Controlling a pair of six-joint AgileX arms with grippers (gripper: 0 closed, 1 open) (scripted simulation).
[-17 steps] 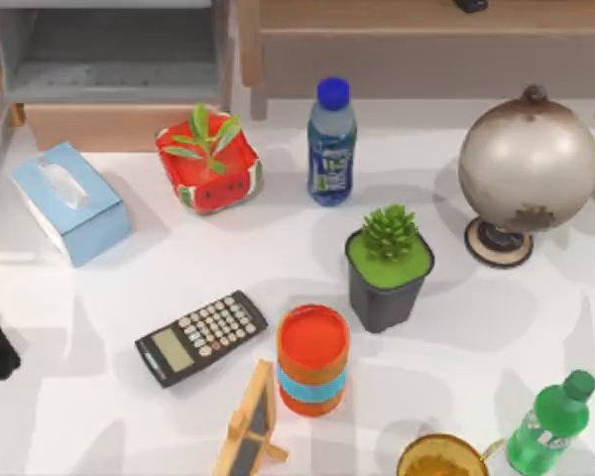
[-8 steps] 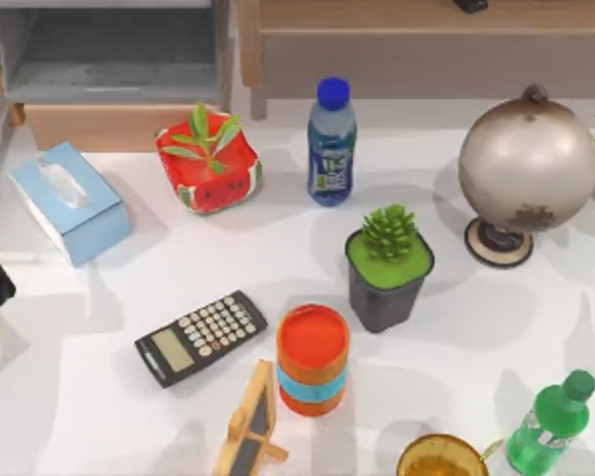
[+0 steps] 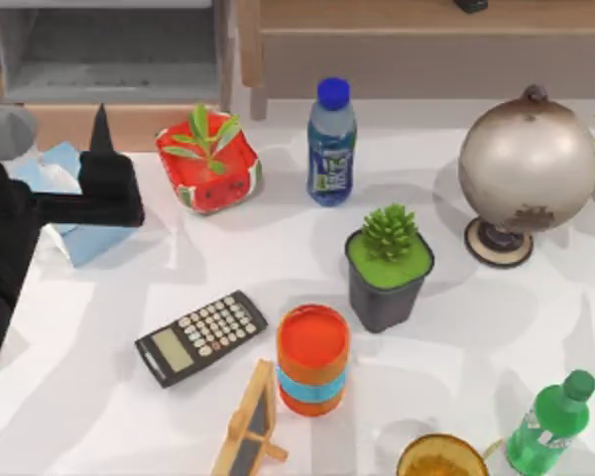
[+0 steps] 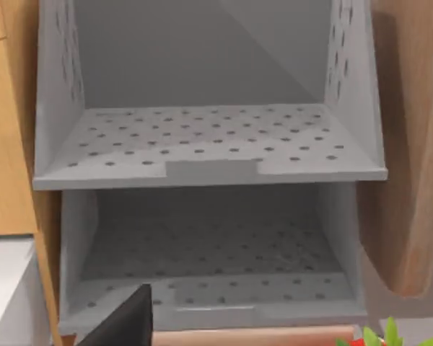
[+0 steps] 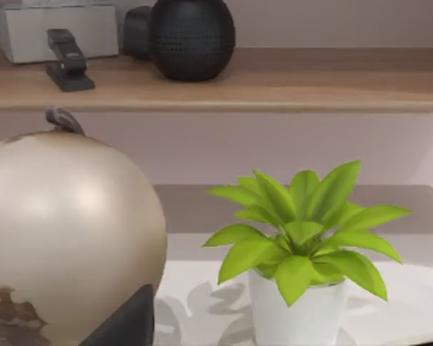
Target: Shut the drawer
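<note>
The left gripper (image 3: pixel 104 134) is hovering over the tissue box (image 3: pixel 64 213) at the table's left; its finger spacing cannot be determined. Directly beyond its tip, the drawer (image 3: pixel 109 94) is sitting pulled out, tan front panel (image 3: pixel 129 124) facing the gripper.

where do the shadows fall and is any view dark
Top view: soft grey shadows lie on the white table beside the globe and cactus pot, and under the left gripper. Left wrist view: the drawer interior is dimmer than the shelf above it. Right wrist view: evenly lit, with faint leaf shadows beside the white pot. No view is dark.
</note>
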